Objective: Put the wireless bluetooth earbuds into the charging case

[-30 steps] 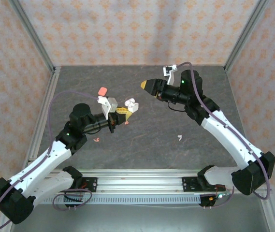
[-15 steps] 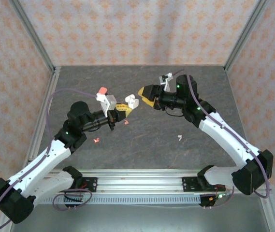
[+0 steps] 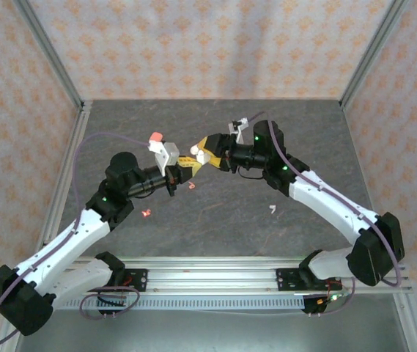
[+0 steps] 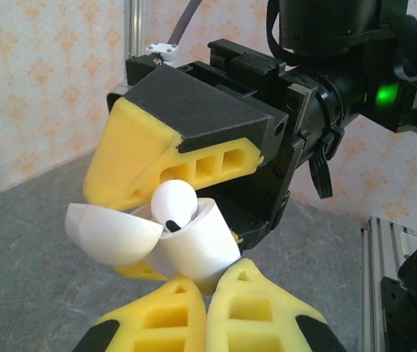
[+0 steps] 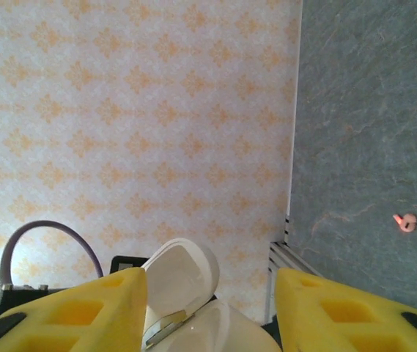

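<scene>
My left gripper (image 4: 207,317) is pinched shut on the base of the white case (image 4: 193,249), holding it above the worktop (image 3: 230,235) with the lid (image 4: 109,235) swung open. One white earbud (image 4: 173,202) sits in the case, round head up.

A second ago my right gripper (image 3: 205,145) was well apart from the case, off to the right. It has now come across. Its jaws stand apart on either side of the case and grip nothing. The upper finger is just above the earbud's head; I cannot tell if it touches.

Unchanged on the worktop:
- second white earbud (image 3: 272,209), under my right arm
- a coral earbud (image 3: 146,213), near my left arm
- another coral earbud (image 3: 192,185), below the grippers
- coral case (image 3: 155,137), behind my left wrist
</scene>
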`<state>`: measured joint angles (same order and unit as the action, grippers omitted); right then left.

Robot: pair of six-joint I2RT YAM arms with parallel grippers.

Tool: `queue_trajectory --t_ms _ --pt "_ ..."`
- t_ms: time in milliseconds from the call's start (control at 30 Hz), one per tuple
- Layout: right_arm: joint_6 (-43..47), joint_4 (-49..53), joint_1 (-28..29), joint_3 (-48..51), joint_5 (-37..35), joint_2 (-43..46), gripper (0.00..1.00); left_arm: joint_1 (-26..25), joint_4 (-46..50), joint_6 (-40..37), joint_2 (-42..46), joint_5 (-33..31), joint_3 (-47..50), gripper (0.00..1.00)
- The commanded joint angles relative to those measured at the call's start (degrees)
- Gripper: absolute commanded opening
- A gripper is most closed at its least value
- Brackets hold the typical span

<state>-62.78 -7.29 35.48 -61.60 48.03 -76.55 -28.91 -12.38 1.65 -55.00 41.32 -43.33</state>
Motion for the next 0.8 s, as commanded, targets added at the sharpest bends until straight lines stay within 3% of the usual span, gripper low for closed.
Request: queue_trajectory --t_ms 0,267,533,767 --pt "-3.3 -8.8 1.1 1.3 2.2 0.2 0.45 -1.0 -4.8 -0.5 -1.4 -1.0 -1.8 0.0" --pt "-1.3 -11.1 1.1 3.9 -0.7 2.5 0.22 -1.2 -4.2 -1.1 -2.7 -1.8 -2.2 0.0" --pt "-2.2 -21.9 1.1 9.5 -9.2 5.7 0.11 -1.5 0.6 -1.7 -2.7 -3.8 -4.1 0.0" --pt "-2.2 -24.3 1.1 10.7 -13.9 6.6 0.08 -2.8 0.6 -0.7 -3.8 -4.5 -5.2 0.23"
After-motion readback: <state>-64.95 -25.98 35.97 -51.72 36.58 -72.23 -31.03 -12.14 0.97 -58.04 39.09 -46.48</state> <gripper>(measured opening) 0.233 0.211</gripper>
